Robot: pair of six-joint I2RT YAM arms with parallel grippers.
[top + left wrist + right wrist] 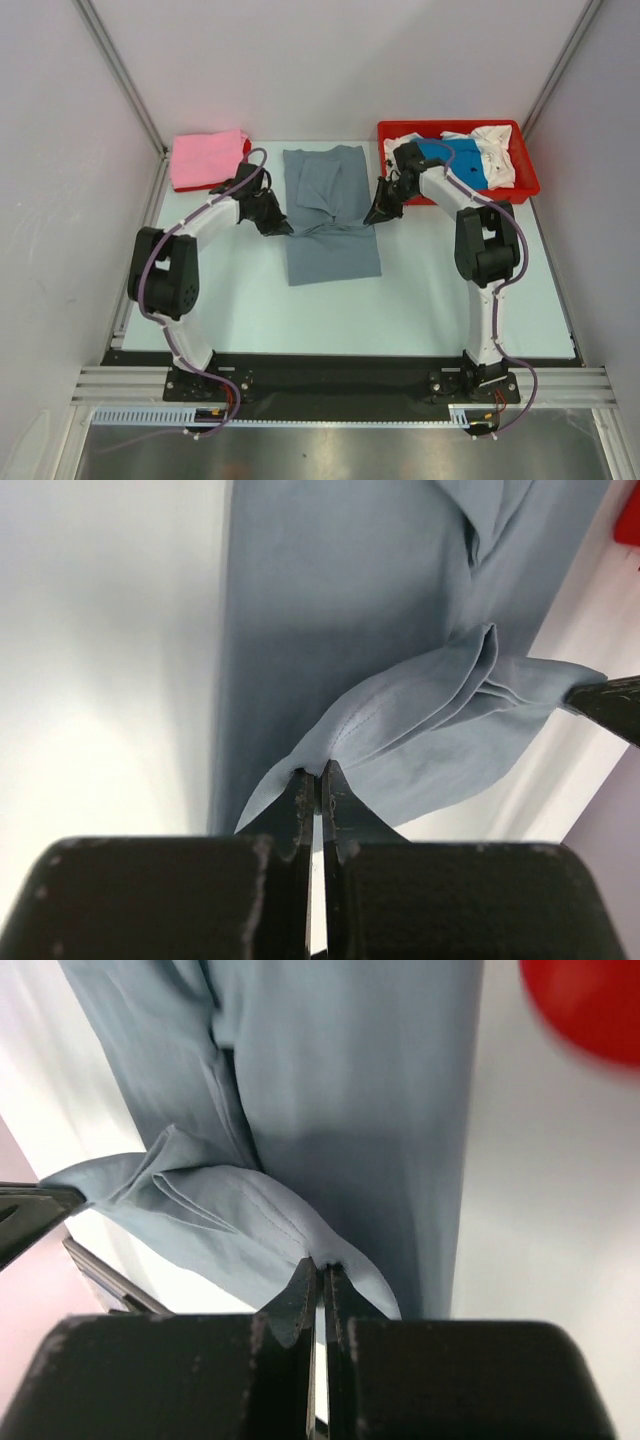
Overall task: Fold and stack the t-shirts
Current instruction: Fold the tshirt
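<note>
Slate grey t-shirt (pixel 330 215) lies at the centre of the table (pixel 440 300), partly folded, with a ridge of cloth raised across its middle. The left gripper (pixel 318 783) is clamped on the ridge's left end and the right gripper (pixel 321 1272) on its right end, jaws pinched tight on the fabric. A pink t-shirt (pixel 207 158) lies folded at the far left corner. A blue t-shirt (pixel 455 160) and a white t-shirt (pixel 497 150) sit crumpled in the red tray (pixel 440 126) at far right.
</note>
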